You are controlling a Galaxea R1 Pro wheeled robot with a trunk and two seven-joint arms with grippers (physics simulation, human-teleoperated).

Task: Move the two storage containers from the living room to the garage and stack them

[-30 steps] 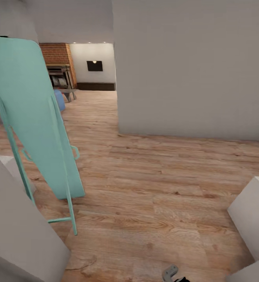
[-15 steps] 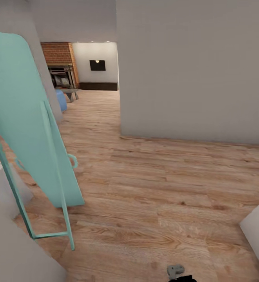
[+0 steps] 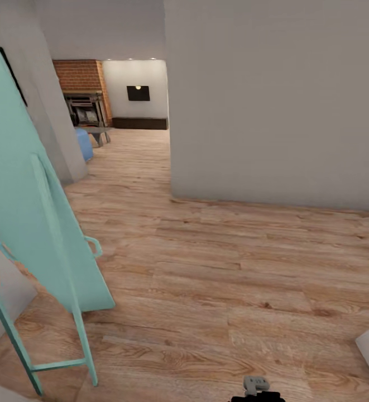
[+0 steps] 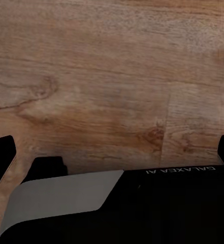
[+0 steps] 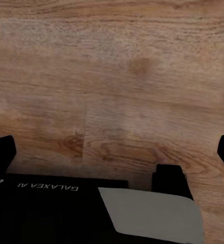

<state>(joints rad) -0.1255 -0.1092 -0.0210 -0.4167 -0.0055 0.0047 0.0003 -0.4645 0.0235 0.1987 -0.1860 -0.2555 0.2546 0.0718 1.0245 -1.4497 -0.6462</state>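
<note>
Ahead, you face light wood-plank flooring (image 3: 217, 268), a leaning folded mint-green ironing board (image 3: 28, 212) and a grey wall (image 3: 273, 100). Both end effectors, the left end effector (image 4: 112, 152) and the right end effector (image 5: 112, 152), hang spread over bare planks.

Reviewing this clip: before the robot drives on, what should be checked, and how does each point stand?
1. Path ahead over the wood floor free: ok.
2. Clearance from the teal folded frame at the left: cannot tell, it is close.
3. Clearance from the grey wall: ok.
4. Way to the far room with the brick fireplace open: ok.
5. Container held: not ok; the wrist views look onto bare planks.
6. Jaws spread: cannot tell.
</note>
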